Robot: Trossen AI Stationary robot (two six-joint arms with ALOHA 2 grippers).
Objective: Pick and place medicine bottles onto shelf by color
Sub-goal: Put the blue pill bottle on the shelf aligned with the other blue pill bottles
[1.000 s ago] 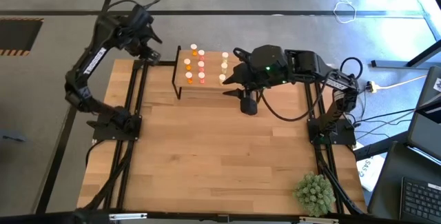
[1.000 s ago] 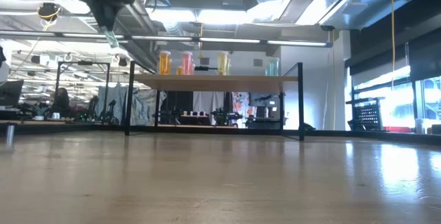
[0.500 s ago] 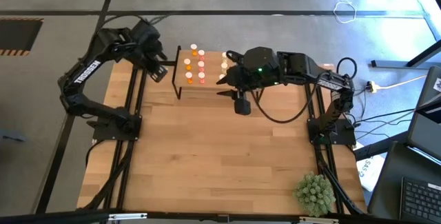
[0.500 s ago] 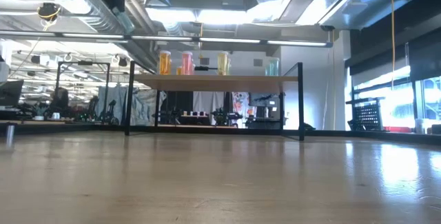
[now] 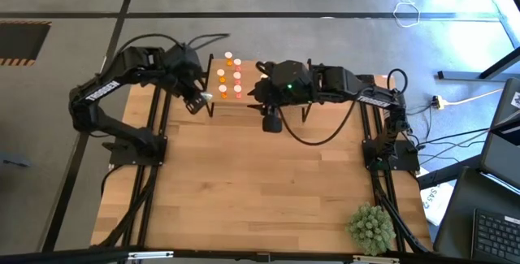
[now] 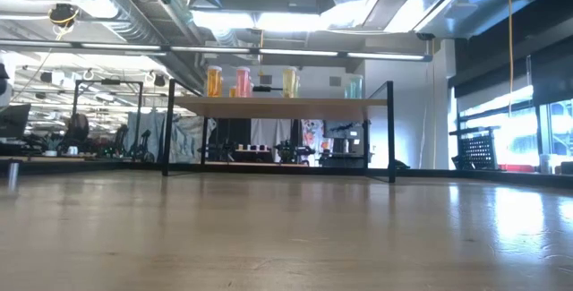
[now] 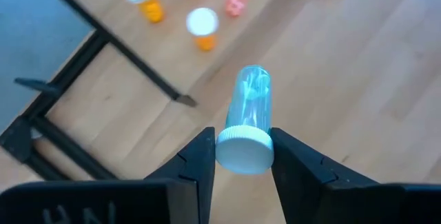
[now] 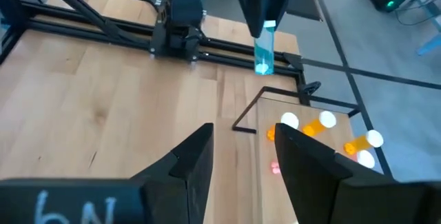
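Note:
My left gripper (image 5: 197, 98) is shut on a clear pale-green medicine bottle (image 7: 251, 103) with a white cap, just off the shelf's left near corner. The shelf (image 5: 244, 101) is a small light-wood board on black legs at the table's far edge. On it stand several orange, pink and pale yellow bottles (image 5: 237, 75). The low view shows them in a row on the shelf (image 6: 277, 103), with a pale green one (image 6: 354, 86) at its right. My right gripper (image 8: 244, 158) is open and touches nothing, above the shelf's right part (image 5: 257, 92). My left gripper pinches the bottle by its white cap end (image 7: 244, 156) between the two fingers. The clear body sticks out beyond the fingertips. In the right wrist view the bottle (image 8: 264, 52) hangs down below the fingers, lifted clear of the table and the shelf.
A spiky green plant ball (image 5: 370, 227) sits at the table's near right corner. The wide wooden tabletop (image 5: 260, 183) lies bare on the near side of the shelf. Black arm frames run along both table sides, and cables trail on the floor at the right.
My left gripper has carried the bottle from beyond the table's far left corner toward the near edge and the right, down to the shelf's left end. My right arm has shifted toward the table's left, over the shelf.

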